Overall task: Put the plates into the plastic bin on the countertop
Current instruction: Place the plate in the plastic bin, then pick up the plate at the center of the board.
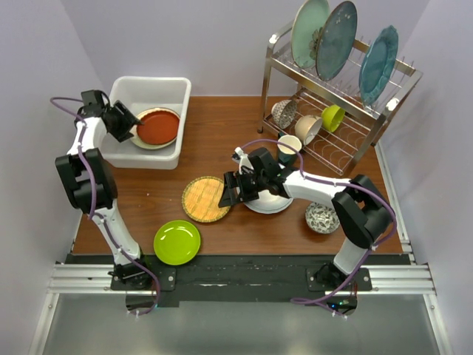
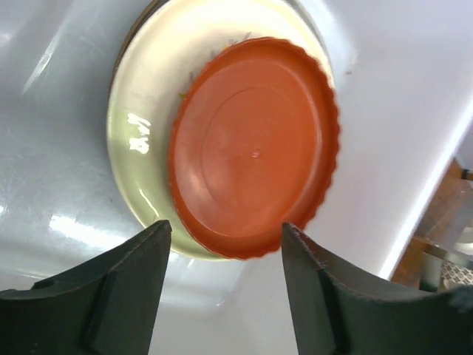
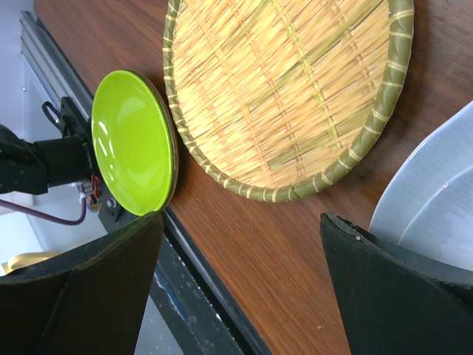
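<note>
While the left fingers (image 2: pixel 111 296) stand apart, the red-brown plate (image 2: pixel 255 155) lies just beyond.

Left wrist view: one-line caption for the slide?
Open left hand facing the red-brown plate, stacked on the cream plate in the white plastic bin.

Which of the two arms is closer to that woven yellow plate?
The right. The right gripper hovers at the edge of the woven yellow plate, jaws open; the left gripper is away over the plastic bin at back left.
</note>
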Robot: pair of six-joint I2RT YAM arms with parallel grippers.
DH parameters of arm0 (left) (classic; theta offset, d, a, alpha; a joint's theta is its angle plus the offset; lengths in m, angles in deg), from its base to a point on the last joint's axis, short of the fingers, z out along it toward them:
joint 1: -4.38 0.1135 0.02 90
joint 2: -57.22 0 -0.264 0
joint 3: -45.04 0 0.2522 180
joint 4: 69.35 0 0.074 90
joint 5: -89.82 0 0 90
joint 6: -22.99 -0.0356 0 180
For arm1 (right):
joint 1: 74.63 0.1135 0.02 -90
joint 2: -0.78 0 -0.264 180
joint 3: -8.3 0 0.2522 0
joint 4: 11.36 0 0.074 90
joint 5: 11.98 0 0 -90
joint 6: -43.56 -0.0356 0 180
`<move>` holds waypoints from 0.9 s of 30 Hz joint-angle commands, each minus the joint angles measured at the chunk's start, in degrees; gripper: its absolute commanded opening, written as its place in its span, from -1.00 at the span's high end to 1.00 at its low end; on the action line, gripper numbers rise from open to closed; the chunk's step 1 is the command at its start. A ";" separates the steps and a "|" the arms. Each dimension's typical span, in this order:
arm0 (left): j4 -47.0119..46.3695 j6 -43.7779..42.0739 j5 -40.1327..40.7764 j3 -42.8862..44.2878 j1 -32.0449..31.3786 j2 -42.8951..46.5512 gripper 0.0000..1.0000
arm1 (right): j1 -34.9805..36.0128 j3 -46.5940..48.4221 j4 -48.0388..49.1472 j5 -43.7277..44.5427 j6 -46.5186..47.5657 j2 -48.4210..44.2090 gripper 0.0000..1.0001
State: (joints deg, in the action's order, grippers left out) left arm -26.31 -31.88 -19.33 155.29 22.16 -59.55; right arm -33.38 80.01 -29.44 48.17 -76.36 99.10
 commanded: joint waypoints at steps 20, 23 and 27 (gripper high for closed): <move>-6.25 -7.36 -16.79 -17.64 -3.54 30.89 -0.56 | 0.23 3.31 -3.77 2.07 -0.32 4.42 -0.78; -6.34 -7.54 -17.58 -21.33 -4.24 34.32 -0.57 | 0.32 3.66 -3.95 2.25 -0.93 4.86 -0.77; -6.51 -7.45 -18.02 -25.55 -6.43 38.27 -0.58 | 0.23 3.75 -4.03 2.77 -2.17 4.86 -0.75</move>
State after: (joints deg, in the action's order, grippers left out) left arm -30.79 -38.15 -35.07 133.02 17.65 -25.08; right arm -32.94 82.48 -31.75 48.48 -77.67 103.17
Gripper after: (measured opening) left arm 0.786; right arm 0.879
